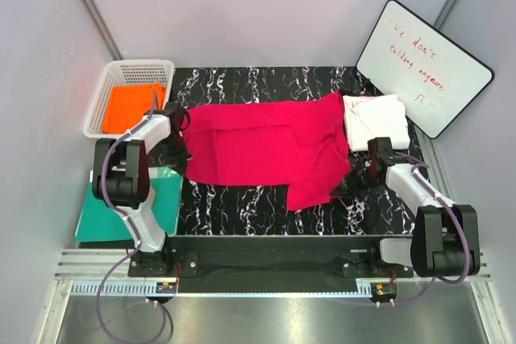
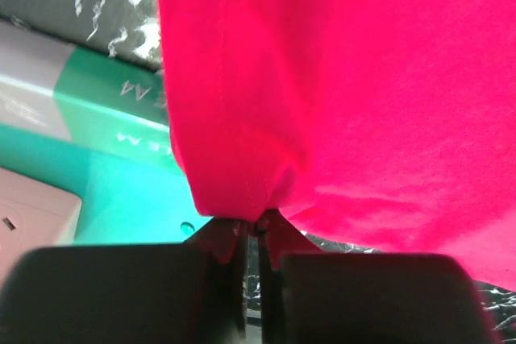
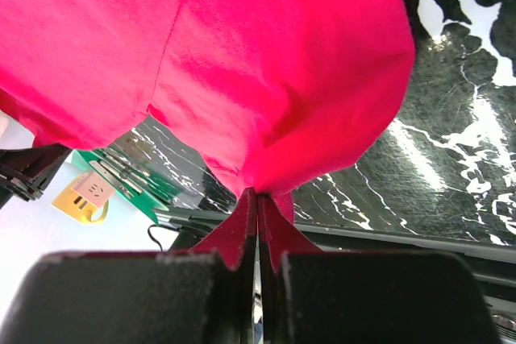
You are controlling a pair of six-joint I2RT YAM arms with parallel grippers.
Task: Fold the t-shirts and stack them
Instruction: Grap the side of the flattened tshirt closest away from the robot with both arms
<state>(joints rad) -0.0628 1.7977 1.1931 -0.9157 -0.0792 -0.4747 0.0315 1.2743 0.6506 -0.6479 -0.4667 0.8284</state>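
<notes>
A crimson-pink t-shirt (image 1: 266, 147) lies spread across the black marbled mat (image 1: 242, 209). My left gripper (image 1: 179, 144) is at its left edge, and the left wrist view shows that gripper (image 2: 256, 227) shut on a pinch of the shirt's hem (image 2: 242, 191). My right gripper (image 1: 359, 173) is at the shirt's right lower corner. There the right wrist view shows the gripper (image 3: 258, 199) shut on a bunched fold of the pink cloth (image 3: 242, 54). A folded white t-shirt (image 1: 375, 118) lies at the back right. An orange t-shirt (image 1: 133, 108) sits in the basket.
The white plastic basket (image 1: 141, 64) stands at the back left, off the mat. A teal-green flat board (image 1: 105, 207) lies left of the mat beside the left arm. A whiteboard (image 1: 423, 66) with red writing leans at the back right.
</notes>
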